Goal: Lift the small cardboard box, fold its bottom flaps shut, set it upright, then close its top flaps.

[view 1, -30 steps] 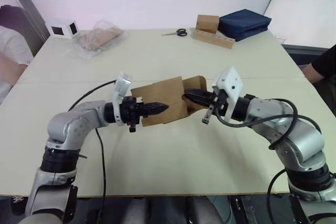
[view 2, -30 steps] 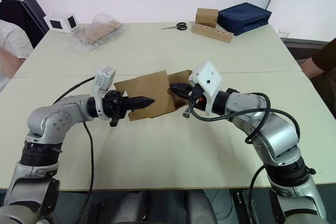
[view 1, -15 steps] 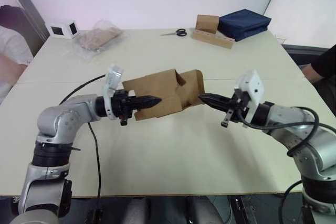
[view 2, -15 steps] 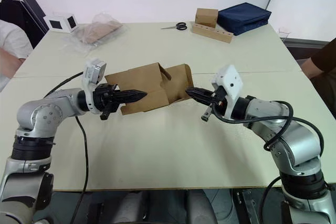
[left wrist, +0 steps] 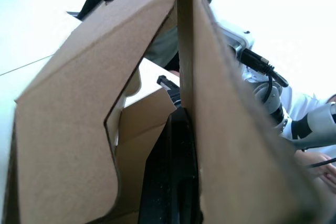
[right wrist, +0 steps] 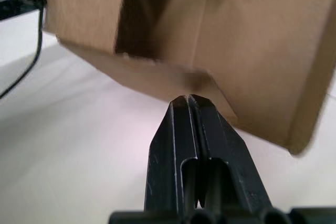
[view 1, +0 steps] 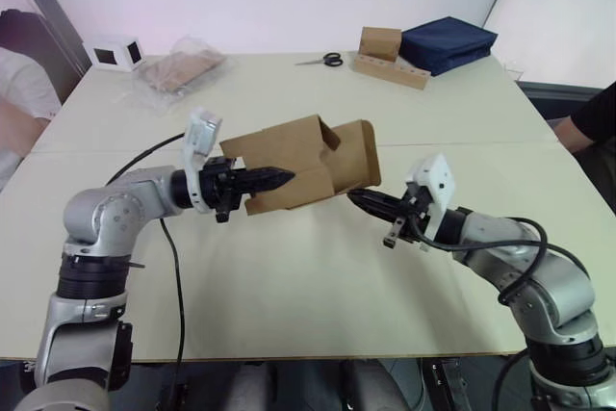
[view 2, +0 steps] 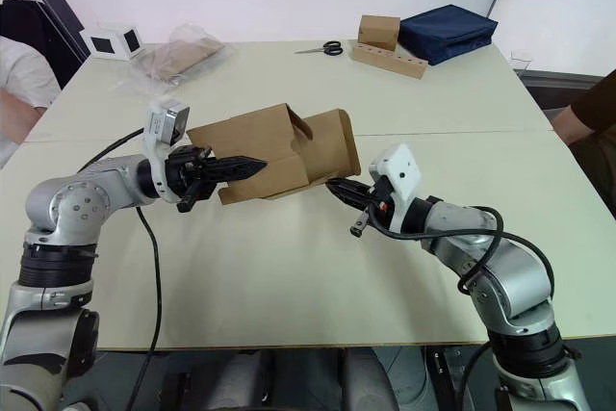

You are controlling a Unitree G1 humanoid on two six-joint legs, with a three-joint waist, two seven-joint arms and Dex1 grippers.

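Observation:
The small cardboard box hangs tilted above the table, plain brown, its long side roughly level. My left gripper is shut on one wall of it; in the left wrist view the black fingers press against that cardboard panel. The flaps at the end facing my right arm stand open; I cannot tell whether they are the bottom flaps or the top flaps. My right gripper is shut, and its tip sits just under the lower edge of that open end, touching or nearly touching it.
At the table's far side are a white cube box, a clear plastic bag, scissors, a brown box on a wooden strip and a navy bag. People sit at the left and right edges.
My left gripper has raised and tilted the box. My right gripper drew away from the box's open end, then came back in lower, under its edge.

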